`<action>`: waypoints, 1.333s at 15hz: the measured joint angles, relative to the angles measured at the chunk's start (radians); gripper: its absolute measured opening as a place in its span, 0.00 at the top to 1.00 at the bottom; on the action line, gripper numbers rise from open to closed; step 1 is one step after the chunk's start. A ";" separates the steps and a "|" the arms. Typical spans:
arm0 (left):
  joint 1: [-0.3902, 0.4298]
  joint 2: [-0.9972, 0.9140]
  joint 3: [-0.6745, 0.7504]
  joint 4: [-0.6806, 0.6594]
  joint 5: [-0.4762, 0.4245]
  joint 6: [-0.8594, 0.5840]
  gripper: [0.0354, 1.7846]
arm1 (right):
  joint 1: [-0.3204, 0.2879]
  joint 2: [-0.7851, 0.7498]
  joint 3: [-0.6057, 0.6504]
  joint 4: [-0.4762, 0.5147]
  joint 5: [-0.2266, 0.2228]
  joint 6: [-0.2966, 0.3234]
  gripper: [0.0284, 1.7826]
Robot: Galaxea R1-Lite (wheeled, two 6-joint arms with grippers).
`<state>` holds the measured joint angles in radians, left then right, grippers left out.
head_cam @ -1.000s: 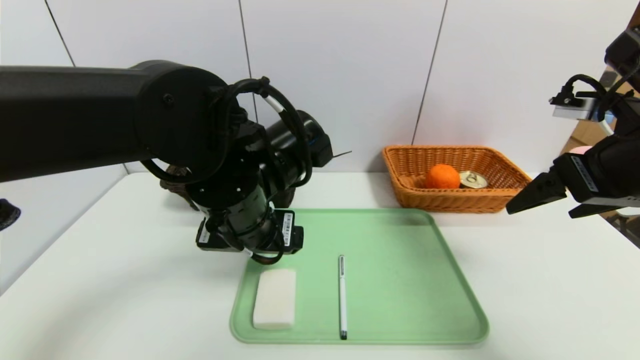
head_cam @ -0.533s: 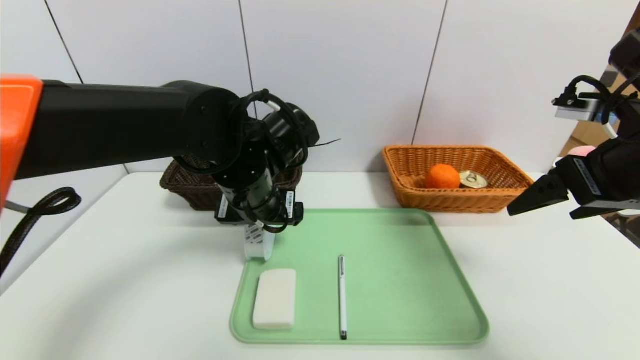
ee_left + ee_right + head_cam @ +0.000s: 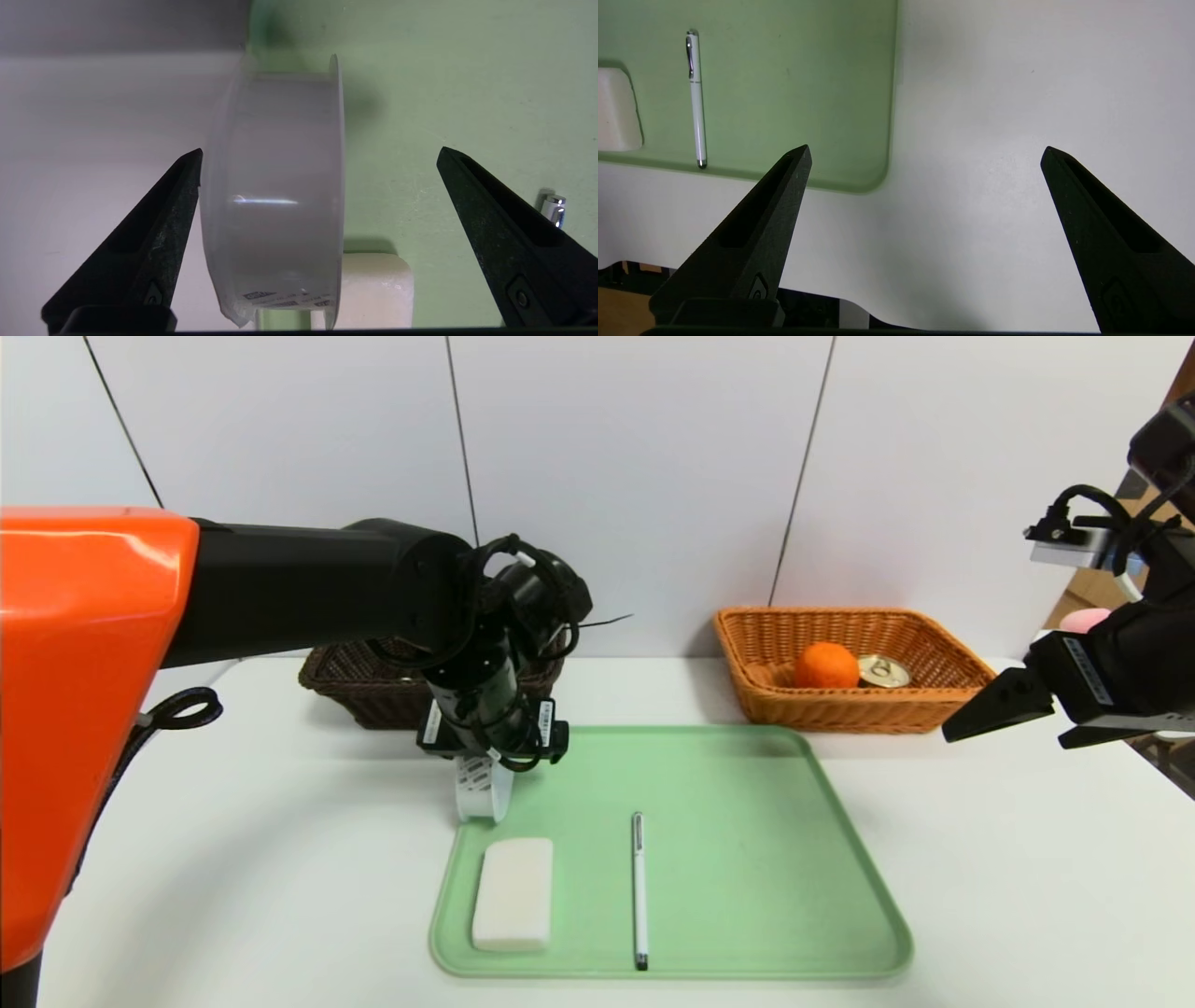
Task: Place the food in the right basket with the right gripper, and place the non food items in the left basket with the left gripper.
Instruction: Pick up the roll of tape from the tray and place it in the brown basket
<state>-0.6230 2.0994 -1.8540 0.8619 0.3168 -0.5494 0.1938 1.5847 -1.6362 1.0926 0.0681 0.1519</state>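
Change since earlier frame: left arm has moved down and slightly to the right, uncovering the dark basket and the tape roll that it hid; right arm has hardly shifted.
Eraser (image 3: pixel 512 906): white block, nearest item, lying flat at the near left corner of the green tray (image 3: pixel 747 803); long axis runs near to far.
Pen (image 3: pixel 639 889): white, just right of the eraser, parallel to it, also on the tray, untouched.
Tape roll (image 3: pixel 482 787): clear, standing on edge at the tray's far left rim, just beyond the eraser.
Left hand (image 3: pixel 317 158): directly above the tape roll, fingers spread wide and empty; in the left wrist view 1 finger is at the roll's outer flat face, the other well apart on the tray side, so the roll sits off-centre in the gap.
Key relation: roll's flat faces look toward the 2 fingers, so closing would pinch across its width; likely the hand needs a slight shift toward the tabletop (image 3: pixel 280 859) side first.
Left basket (image 3: pixel 355 681): dark wicker, just behind the left hand; contents hidden.
Right hand (image 3: pixel 924 154): parked above bare tabletop right of the tray, fingers wide, holding nothing.
Right basket (image 3: pixel 747 653): tan wicker, far right, holding an orange (image 3: pixel 826 665) and a can (image 3: pixel 883 671).
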 joint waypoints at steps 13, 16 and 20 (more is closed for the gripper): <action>0.014 0.007 0.000 0.005 -0.004 0.004 0.68 | 0.000 -0.012 0.096 -0.101 -0.006 -0.007 0.05; 0.011 -0.011 -0.007 0.005 -0.011 0.004 0.68 | 0.000 -0.014 0.098 -0.101 -0.006 -0.007 0.05; -0.011 -0.050 -0.048 0.031 -0.135 0.003 0.68 | 0.000 -0.017 0.099 -0.101 -0.006 -0.007 0.05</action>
<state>-0.6336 2.0489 -1.9017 0.8932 0.1821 -0.5460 0.1943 1.5679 -1.5370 0.9915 0.0623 0.1447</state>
